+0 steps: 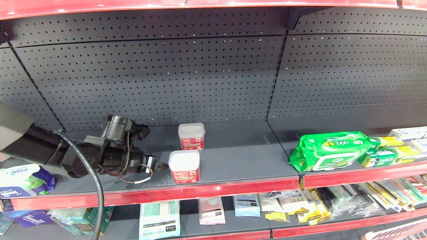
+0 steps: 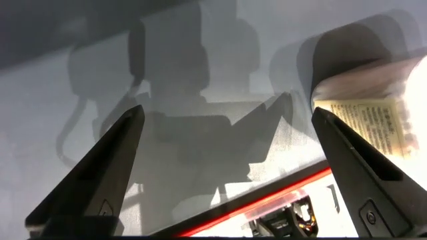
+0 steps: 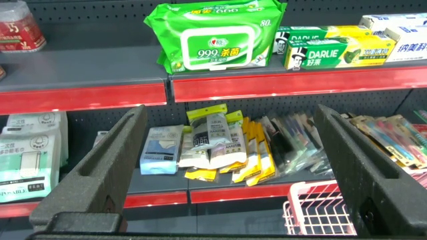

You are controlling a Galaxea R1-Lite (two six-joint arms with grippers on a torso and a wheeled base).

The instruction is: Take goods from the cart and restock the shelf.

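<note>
left gripper (image 1: 161, 165): low over the dark grey metal shelf (image 1: 240, 156), jaws spread wide with nothing between them. the wrist view has bare shelf in the gap.

task item: small white plastic tub with a red label (image 1: 184, 166). it stands upright near the shelf's red front lip (image 1: 200, 190), just beside the left fingertips. touching or apart: cannot tell. it sits outside the jaw gap, next to one finger. a second matching white tub (image 1: 191, 136) stands behind it, apart, nearer the perforated back panel (image 1: 150, 76).

judgement: the front tub looks placed and released.

risks:
- the finger nearest the tub could brush it if the arm swings sideways. the tub might then slide or tip toward the red lip.
- a loose thin wire (image 1: 141, 181) hangs below the wrist and could catch on the lip.

right gripper (image 3: 230, 110): jaws apart, holding nothing, facing the shelving.

surroundings: green soft pack of wipes (image 1: 328, 150) and green-yellow cartons (image 1: 383, 156) in the next bay, well apart. tissue packs (image 1: 20, 181) sit at the left end. flat packets (image 3: 220, 150) lie on the lower shelf. pink wire basket (image 3: 320, 207) is low in the right wrist view. nothing blocks a straight pull-back.
</note>
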